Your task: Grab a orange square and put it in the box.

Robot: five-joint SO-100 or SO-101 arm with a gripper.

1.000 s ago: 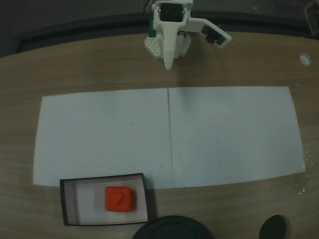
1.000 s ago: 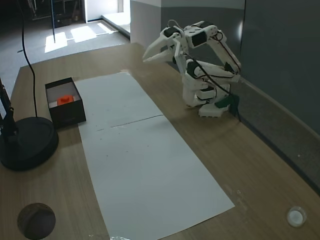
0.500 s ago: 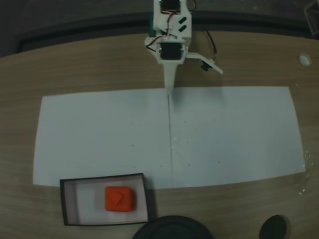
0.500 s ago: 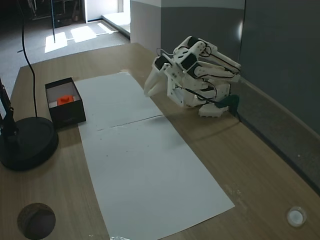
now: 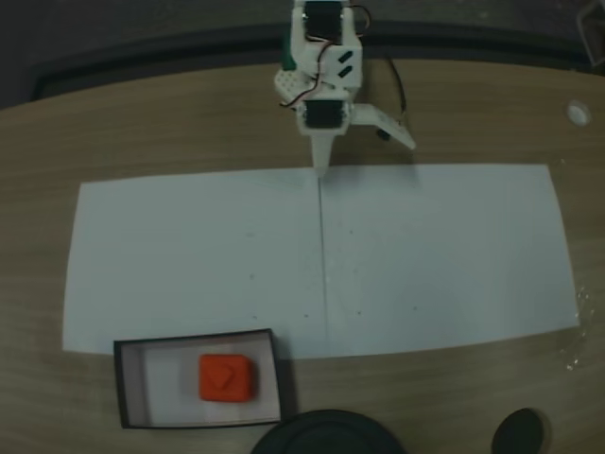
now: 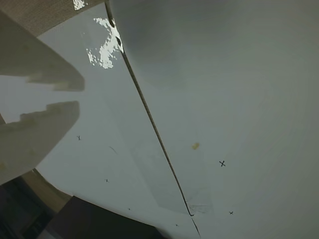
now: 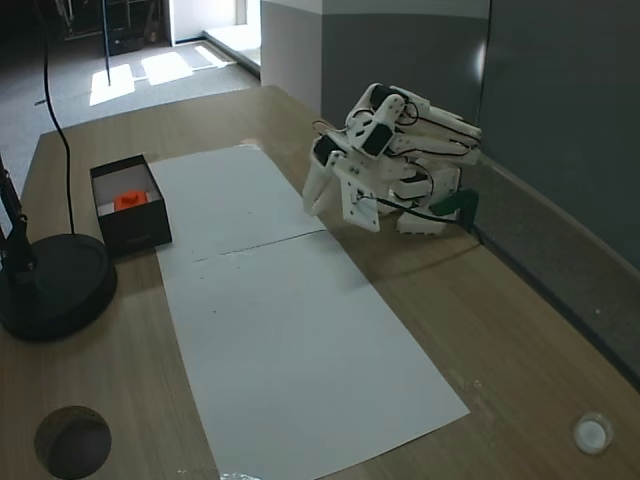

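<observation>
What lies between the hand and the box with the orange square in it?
Bare white paper. In both fixed views nothing stands on the stretch from the hand to the box holding the orange square.

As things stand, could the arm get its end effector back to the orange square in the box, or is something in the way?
Probably yes. The orange square lies uncovered in the open-topped box, and bare white paper spans the stretch between it and the folded arm's end effector. Whether the arm stretches that far can't be judged.

Colours on the table
Orange-red orange square (image 5: 226,377); black-walled, white-floored box (image 5: 133,392); white paper sheets (image 5: 435,255); brown woodgrain table (image 5: 170,123); white gripper (image 5: 321,166).
</observation>
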